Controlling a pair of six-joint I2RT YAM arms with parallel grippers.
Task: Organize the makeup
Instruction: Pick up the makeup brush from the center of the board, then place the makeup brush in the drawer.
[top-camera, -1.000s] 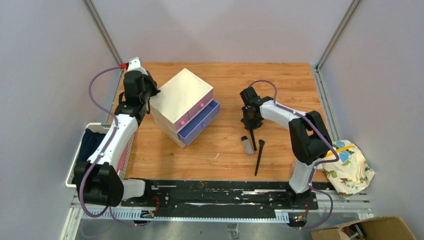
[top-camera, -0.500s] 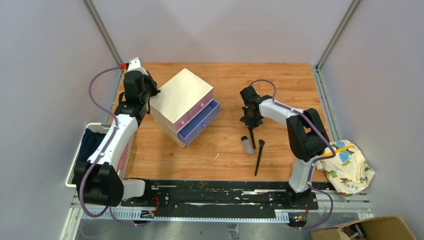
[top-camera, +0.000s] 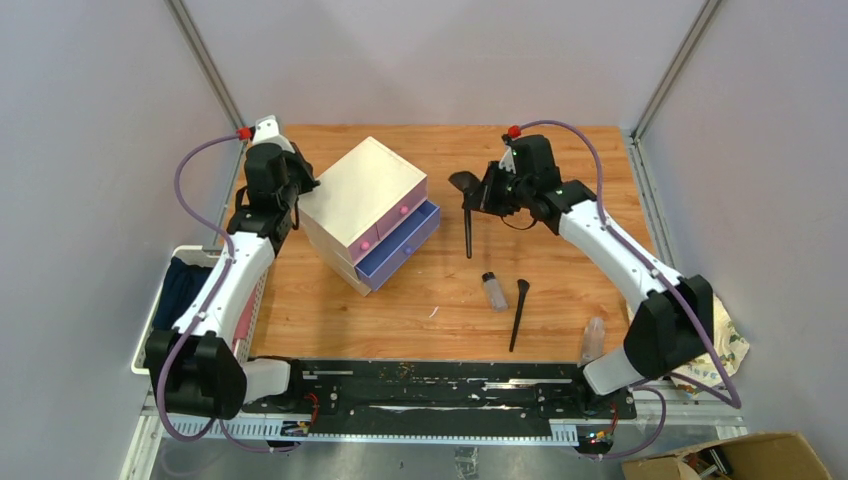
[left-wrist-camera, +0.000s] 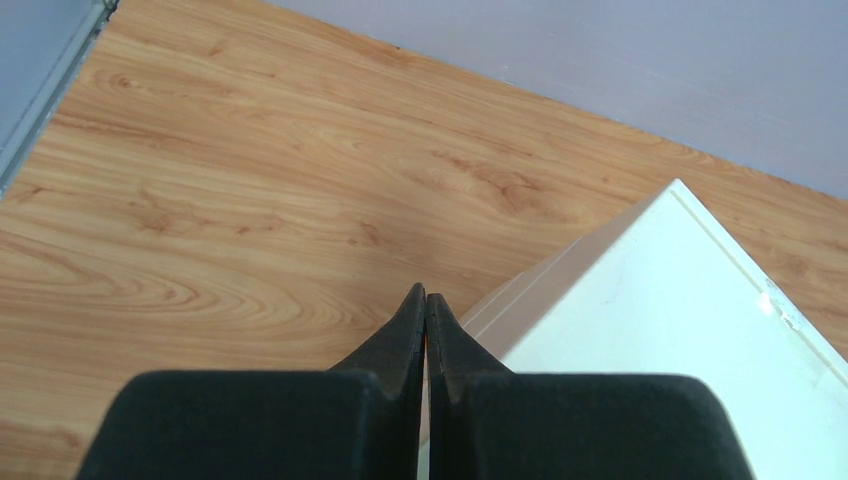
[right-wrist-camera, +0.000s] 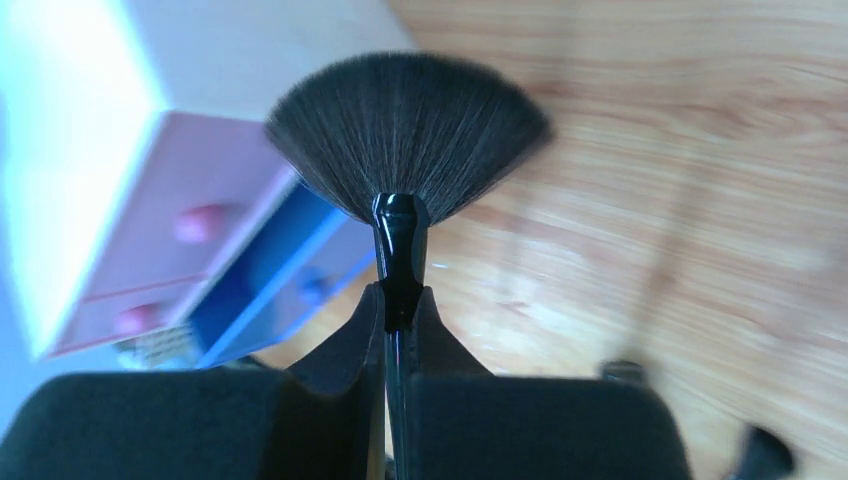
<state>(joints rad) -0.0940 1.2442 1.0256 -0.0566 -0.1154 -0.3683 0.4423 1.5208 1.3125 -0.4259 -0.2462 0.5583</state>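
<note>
Fan brush (right-wrist-camera: 405, 140) sits grasped in raised right hand (right-wrist-camera: 398, 298); left hand (left-wrist-camera: 426, 296) clenched beside box (left-wrist-camera: 680, 330).

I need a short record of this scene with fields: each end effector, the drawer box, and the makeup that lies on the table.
Left end effector: shut, holds nothing, at a corner of the drawer box; contact unclear
Right end effector: shut on the fan brush, raised above the table
Drawers: purple drawer pulled out; pink drawers look closed
On the table: clear bottle and black brush side by side, apart; pale bottle near the right arm's base
</note>
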